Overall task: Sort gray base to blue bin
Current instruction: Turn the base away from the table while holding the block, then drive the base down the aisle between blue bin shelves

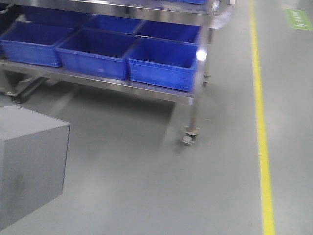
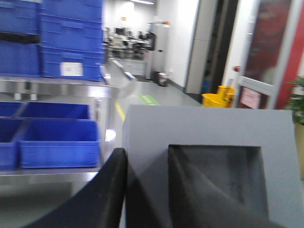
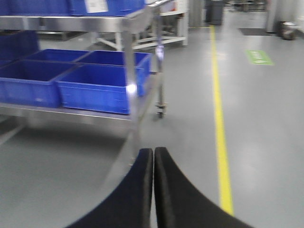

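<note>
Grip: your left pincer (image 2: 146,159) clamps the matte gray cube-shaped base (image 2: 204,126) by its recess wall, likely stiff yet slippery; right pincer (image 3: 153,156) closed, empty.

Gray glossy floor (image 1: 146,186) is crossed by a yellow line (image 1: 260,122), with a green mark (image 1: 297,19) painted beyond. A steel rack (image 1: 193,113) is stood on casters (image 1: 189,137). White walls (image 2: 178,45) and a yellow bucket (image 2: 213,99) are seen far off, blurred.
</note>
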Controlling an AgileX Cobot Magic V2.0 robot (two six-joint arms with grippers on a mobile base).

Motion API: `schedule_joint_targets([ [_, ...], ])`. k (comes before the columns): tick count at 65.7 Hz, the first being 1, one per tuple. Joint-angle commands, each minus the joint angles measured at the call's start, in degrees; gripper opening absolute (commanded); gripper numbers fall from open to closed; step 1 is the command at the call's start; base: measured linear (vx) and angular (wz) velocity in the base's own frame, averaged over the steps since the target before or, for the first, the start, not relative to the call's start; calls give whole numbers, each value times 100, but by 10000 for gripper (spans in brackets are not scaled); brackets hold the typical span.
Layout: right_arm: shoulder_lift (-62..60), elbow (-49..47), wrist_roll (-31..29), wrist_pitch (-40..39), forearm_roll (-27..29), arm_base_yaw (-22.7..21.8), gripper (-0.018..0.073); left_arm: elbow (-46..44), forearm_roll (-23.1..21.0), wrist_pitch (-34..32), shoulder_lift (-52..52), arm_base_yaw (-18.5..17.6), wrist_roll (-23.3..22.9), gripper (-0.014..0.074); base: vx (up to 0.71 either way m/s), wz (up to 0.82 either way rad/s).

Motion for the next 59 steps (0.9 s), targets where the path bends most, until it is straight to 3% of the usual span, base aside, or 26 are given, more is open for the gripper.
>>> schedule_joint_targets([
  [1,18,6,-72,-428,-31,-3,-5,-156,-117,-614,42,-27,-19,4,24,76],
  [59,18,6,-72,-428,-31,-3,-5,-156,-117,-614,42,-27,-19,4,24,72],
])
